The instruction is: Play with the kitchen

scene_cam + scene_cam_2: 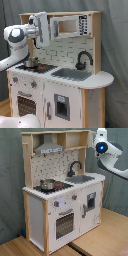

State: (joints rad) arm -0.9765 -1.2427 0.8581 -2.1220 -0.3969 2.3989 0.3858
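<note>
The kitchen (pixel 67 102) is a white and light-wood toy with a black faucet (pixel 84 59), a grey sink (pixel 72 74), a small pot (pixel 31 62) on the stovetop and a microwave shelf (pixel 70 26). In the first exterior view my gripper (pixel 43 31) hangs high in front of the kitchen's upper left, above the pot and apart from it. In the second exterior view the kitchen (pixel 60 213) shows its hood (pixel 48 148), oven door (pixel 64 224), pot (pixel 47 184) and faucet (pixel 75 167). There my arm (pixel 106 149) stands by the top right corner.
A grey curtain hangs behind the kitchen in both exterior views. The kitchen stands on a wooden floor (pixel 100 238). A rounded counter end (pixel 102 79) juts out on the first exterior view's right. A white shape (pixel 17 122) lies low at the first exterior view's left.
</note>
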